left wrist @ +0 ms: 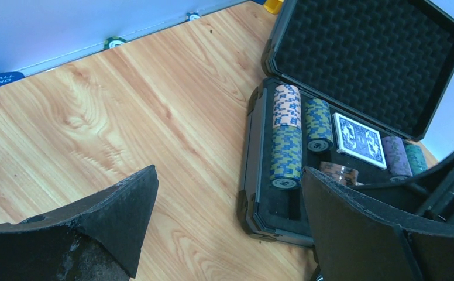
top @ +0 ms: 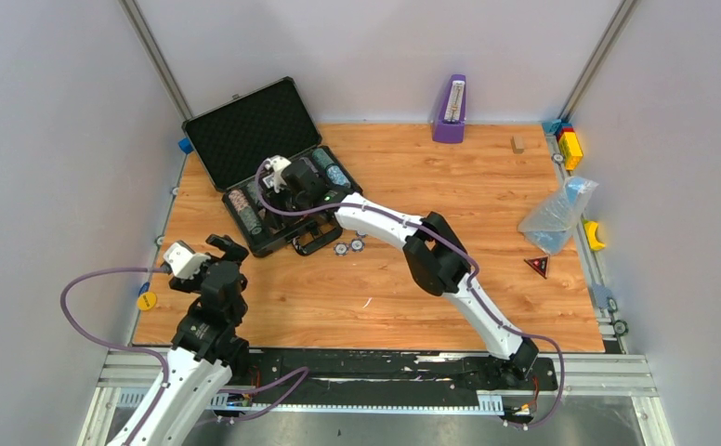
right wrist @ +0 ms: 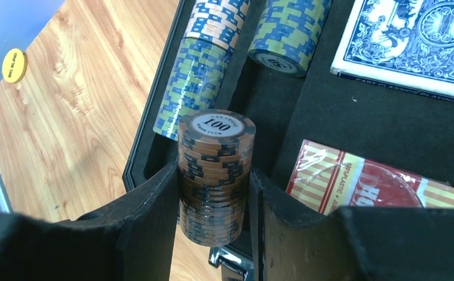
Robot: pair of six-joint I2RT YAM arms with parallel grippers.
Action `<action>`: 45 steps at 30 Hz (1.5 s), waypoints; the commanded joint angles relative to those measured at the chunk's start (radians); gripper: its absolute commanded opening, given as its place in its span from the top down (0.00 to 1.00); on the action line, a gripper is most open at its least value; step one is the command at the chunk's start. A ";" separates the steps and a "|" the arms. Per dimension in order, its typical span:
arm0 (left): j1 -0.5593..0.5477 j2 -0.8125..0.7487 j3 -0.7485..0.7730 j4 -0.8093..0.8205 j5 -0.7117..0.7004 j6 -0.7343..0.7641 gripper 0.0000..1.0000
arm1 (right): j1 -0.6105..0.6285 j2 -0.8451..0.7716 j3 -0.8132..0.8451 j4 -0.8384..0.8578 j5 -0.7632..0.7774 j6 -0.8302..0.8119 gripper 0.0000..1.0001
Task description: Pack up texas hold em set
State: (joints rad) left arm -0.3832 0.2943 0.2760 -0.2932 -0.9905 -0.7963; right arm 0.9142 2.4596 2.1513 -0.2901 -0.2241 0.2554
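Right fingers (right wrist: 148, 222) grip chip roll (right wrist: 216, 175) above briefcase (right wrist: 138, 153) front rim.

Bare table (top: 450, 186) right of case (top: 268, 243); raised lid (top: 250, 130) blocks rear (right arm (top: 385, 226) crosses front).

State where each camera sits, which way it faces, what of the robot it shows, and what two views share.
Top external: above and behind the robot, looking down on the table; left arm, right arm and open case show.
Left wrist: on the left arm, facing across the table at the case; its open left pincer frames the bottom.
Right wrist: over the case, looking into it; the right pincer grips a brown chip stack.
Shared: both wrist views show the blue-backed card deck.
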 commanded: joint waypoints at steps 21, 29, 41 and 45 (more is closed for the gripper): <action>0.002 0.274 0.034 0.402 0.524 0.357 0.59 | -0.032 -0.735 -0.681 0.349 0.512 -0.027 0.34; 0.026 0.658 0.274 0.257 0.597 0.299 1.00 | -0.098 -1.118 -1.146 0.375 0.560 -0.006 0.38; 0.115 1.071 0.474 0.184 0.760 0.228 1.00 | -0.106 -1.360 -1.355 0.378 0.618 0.057 0.41; 0.141 1.149 0.518 0.186 0.712 0.241 1.00 | -0.105 -1.364 -1.361 0.369 0.606 0.072 0.41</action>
State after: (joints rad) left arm -0.2729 1.3987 0.7288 -0.1101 -0.2443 -0.5549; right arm 0.8082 1.1107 0.8005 0.0513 0.3622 0.2878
